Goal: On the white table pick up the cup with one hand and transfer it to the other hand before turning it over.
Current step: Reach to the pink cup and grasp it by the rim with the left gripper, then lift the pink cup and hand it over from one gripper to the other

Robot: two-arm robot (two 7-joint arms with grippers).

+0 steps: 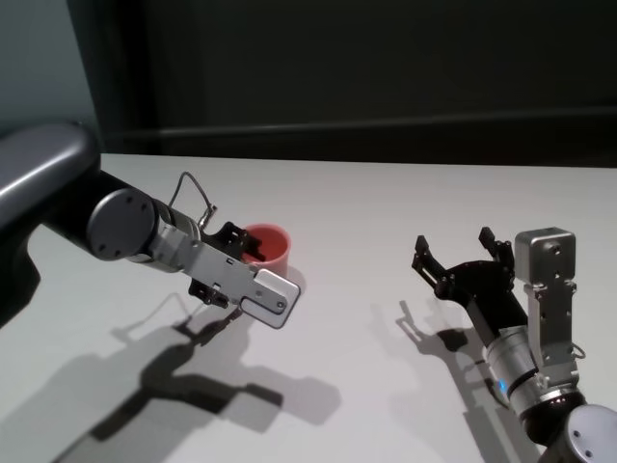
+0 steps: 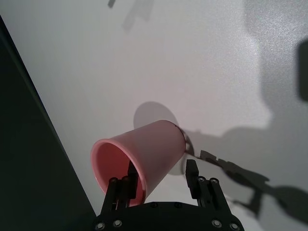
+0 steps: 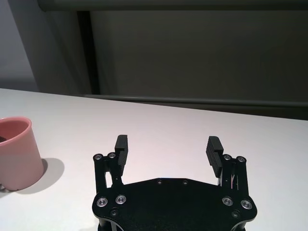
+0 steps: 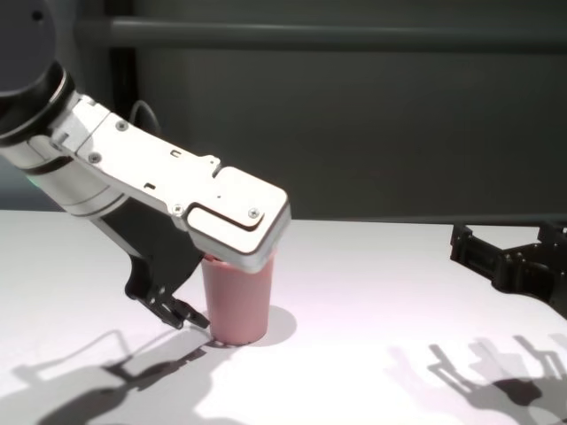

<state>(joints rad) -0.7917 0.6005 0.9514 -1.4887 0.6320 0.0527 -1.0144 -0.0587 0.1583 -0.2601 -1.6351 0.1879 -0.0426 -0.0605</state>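
Head view: the cup [image 1: 268, 245] stands upright, mouth up, on the white table [image 1: 386, 203], left of the middle and well back from the near edge. The left gripper [image 1: 231, 253] reaches in from the left at rim height, its fingers straddling the cup's wall. The right gripper [image 1: 461, 253] hovers near the table's right side, well apart from the cup, fingers spread wide and holding nothing.

Left wrist view: one finger [image 2: 129, 179] sits inside the cup [image 2: 144, 156], against or very near the wall's inner face, and the other finger [image 2: 191, 172] stands outside, with a clear gap to the outer wall. The jaws stand partly open and have not pinched the wall. The cup's base rests on the table [image 2: 192, 62].

Right wrist view: the right gripper [image 3: 167, 150] is wide open and empty, facing across the table [image 3: 159, 120]; the cup [image 3: 17, 153] shows at the frame's edge, upright.

Chest view: the left gripper [image 4: 221, 266] largely covers the upper part of the cup [image 4: 236, 305], whose base sits flat on the table [image 4: 372, 266]. The right gripper [image 4: 509, 252] hangs above the right side.

The cup looks light, thin-walled and smooth, so probably a little springy and slippery. A pinch across the wall just under the rim should hold it if squeezed gently; the tapered body stays free for the other gripper to take.
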